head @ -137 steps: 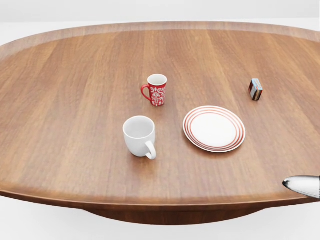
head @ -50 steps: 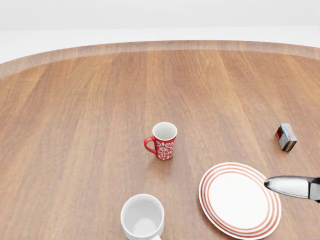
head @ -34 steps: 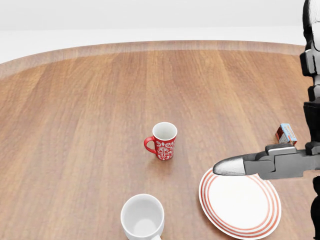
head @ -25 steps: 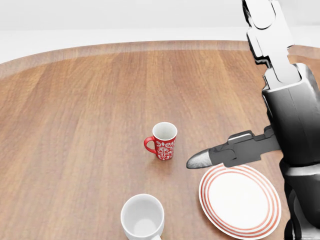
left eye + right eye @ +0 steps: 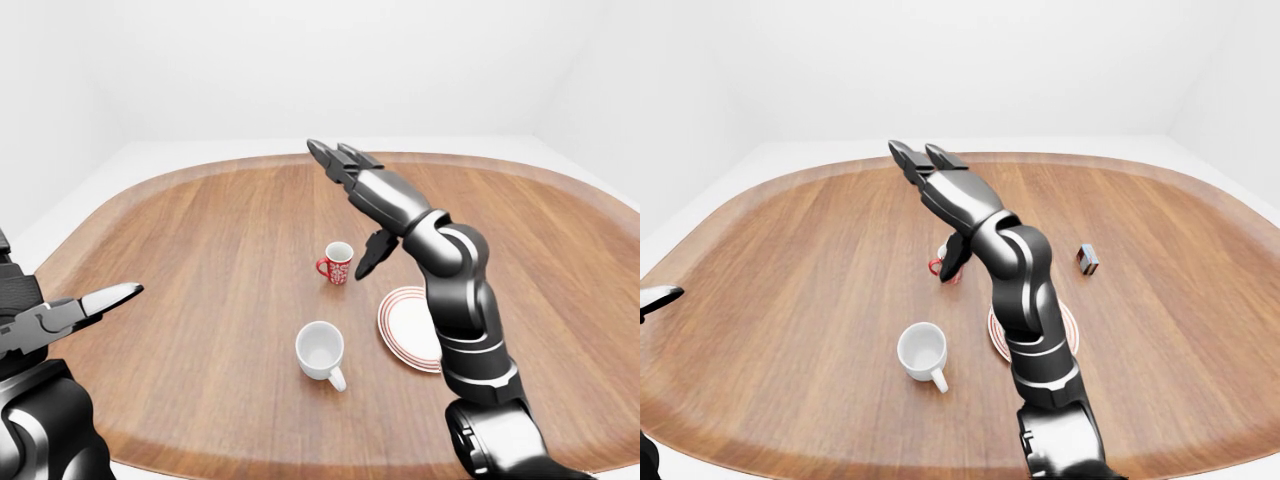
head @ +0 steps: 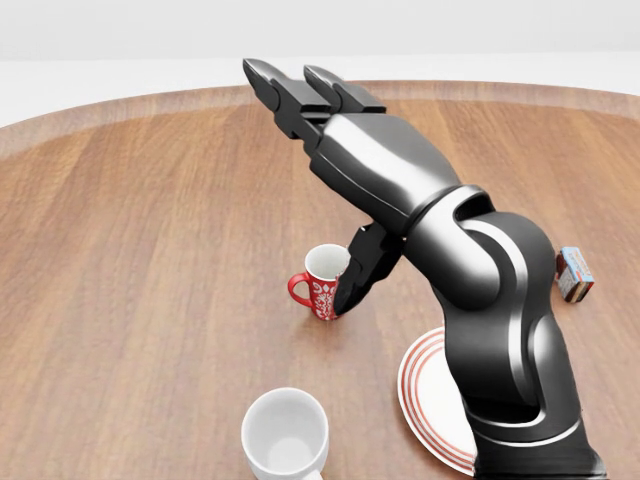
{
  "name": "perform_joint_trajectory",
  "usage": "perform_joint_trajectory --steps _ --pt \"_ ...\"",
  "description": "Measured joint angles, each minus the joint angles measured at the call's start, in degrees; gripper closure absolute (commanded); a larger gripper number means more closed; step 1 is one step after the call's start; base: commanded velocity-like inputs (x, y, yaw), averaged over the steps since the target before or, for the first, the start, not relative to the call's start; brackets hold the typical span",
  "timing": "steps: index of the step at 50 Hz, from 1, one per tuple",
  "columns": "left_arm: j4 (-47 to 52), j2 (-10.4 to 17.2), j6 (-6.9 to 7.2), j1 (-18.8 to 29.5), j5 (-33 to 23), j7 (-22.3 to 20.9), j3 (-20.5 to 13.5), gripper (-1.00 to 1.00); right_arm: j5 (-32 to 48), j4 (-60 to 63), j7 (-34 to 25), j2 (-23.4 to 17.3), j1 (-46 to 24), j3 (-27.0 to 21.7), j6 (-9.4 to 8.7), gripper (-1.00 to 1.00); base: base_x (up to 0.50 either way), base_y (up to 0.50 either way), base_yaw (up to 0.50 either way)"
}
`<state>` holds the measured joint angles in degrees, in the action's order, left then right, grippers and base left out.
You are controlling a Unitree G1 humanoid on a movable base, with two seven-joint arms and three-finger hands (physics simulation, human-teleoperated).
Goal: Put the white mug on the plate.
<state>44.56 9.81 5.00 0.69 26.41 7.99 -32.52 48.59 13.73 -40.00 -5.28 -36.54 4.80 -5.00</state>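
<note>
Since half a second earlier, my right hand point(image 6: 300, 95) had swung leftward and up across the head view, from beside the red-ringed white plate point(image 5: 398, 322) to high over the far half of the oval brown wooden table point(image 5: 200, 250). Its fingers point(image 6: 262, 78) were stretched straight and spread, gripping nothing, while the thumb hung down just beside the red patterned mug point(image 6: 320, 283). The plain white ceramic mug point(image 6: 285, 438) stood upright on the near part of the table, left of the plate and well apart from my right fingers, which were farther away over the table and well above it. Its handle pointed toward the near edge. My left hand point(image 5: 75, 310) hovered at the table's left edge, fingers open, well apart from the white mug. A small striped box point(image 5: 1087, 259) sat to the right, beyond the plate.
</note>
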Motion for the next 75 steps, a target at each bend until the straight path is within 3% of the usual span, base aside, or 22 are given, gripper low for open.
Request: perform_joint_trajectory --steps 11,20,37,75 --pt "-0.2 0.1 0.0 0.1 0.1 0.0 0.0 -1.0 13.0 -11.8 0.0 0.1 -8.5 -0.2 0.0 -1.0 0.0 0.0 0.0" --pt "-0.4 0.2 0.0 0.2 0.1 0.0 0.1 -1.0 20.6 -17.5 0.0 0.6 -10.3 -0.1 0.0 -1.0 0.0 0.0 0.0" --pt "-0.9 -0.1 0.0 0.0 -0.1 -0.2 0.4 -1.0 28.2 -24.2 0.0 2.9 -4.0 1.4 0.0 -1.0 0.0 0.0 0.0" --pt "-0.9 -0.3 0.0 -0.1 -0.3 -0.3 0.7 -1.0 37.0 -24.3 0.0 8.4 10.0 6.7 0.0 -1.0 0.0 0.0 0.0"
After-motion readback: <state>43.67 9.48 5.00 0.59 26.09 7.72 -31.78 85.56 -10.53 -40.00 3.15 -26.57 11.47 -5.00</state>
